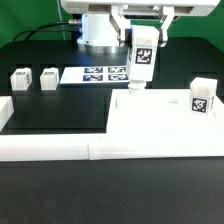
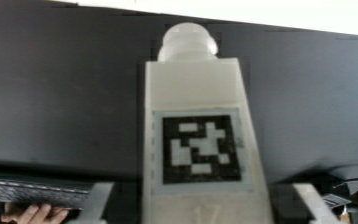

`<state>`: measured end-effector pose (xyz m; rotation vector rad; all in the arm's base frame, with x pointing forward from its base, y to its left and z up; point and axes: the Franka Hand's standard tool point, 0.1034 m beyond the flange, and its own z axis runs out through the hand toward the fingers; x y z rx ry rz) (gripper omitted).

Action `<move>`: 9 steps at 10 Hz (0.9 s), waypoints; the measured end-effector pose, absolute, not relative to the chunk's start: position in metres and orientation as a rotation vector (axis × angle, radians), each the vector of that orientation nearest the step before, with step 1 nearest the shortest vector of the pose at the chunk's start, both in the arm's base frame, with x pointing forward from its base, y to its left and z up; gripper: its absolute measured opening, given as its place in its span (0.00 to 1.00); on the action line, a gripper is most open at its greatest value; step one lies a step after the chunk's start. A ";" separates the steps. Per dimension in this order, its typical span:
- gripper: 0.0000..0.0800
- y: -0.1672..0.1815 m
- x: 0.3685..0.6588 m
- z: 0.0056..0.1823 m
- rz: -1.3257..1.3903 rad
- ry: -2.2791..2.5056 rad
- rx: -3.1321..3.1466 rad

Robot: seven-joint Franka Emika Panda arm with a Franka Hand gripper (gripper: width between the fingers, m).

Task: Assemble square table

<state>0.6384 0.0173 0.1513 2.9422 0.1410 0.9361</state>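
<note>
1. While the gripper point(image 1: 141, 48) hangs at 12 o'clock in the exterior view, it is closed partway onto 1 part, the held leg point(image 1: 141, 66). That leg is upright with its tag facing the camera.
2. The wrist view agrees. The held leg point(image 2: 197, 130) runs straight out between the 2 fingers point(image 2: 91, 205), and its rounded tip at the far end shows against the bare black table point(image 2: 51, 90).
3. The slab point(image 1: 160, 125) lies flat on the table at 4 o'clock in the exterior view.
4. The standing leg point(image 1: 200, 97) sits upright on the slab near its 2 o'clock corner. Loose or threaded in, can't tell.
5. The 2 spare legs point(image 1: 20, 80) point(image 1: 48, 78) sit side by side at 9 o'clock, well apart from the slab. The marker board point(image 1: 105, 73) lies between them and the held leg.
6. The border wall point(image 1: 50, 148) runs along 7 o'clock, touching the slab's near edge.
7. The held leg's lower end appears at the slab's 11 o'clock corner. It's held well above the slab, not touching, and no hole is visible from either camera.
8. Step, my read: seating this leg at that corner. At most 1 of 4 legs is fitted, so it's early in the job.
9. The next move calls for:
   - centring the tip on the corner hole
   - keeping the leg plumb
   - lowering gently, then turning it to thread it in, probably with several regrips
10. Risk: a tilted entry would cross-thread the leg or shove the slab sideways.
</note>
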 end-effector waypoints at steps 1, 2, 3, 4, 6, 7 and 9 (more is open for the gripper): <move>0.36 0.017 0.638 0.151 0.935 0.140 2.942; 0.36 0.011 0.636 0.149 0.926 0.193 2.923; 0.36 -0.016 0.626 0.141 0.885 0.258 2.901; 0.36 -0.028 0.623 0.134 0.861 0.235 2.932; 0.36 -0.021 0.625 0.129 0.862 0.226 2.984; 0.36 -0.025 0.626 0.127 0.848 0.245 2.990; 0.36 -0.013 0.623 0.120 0.867 0.243 2.990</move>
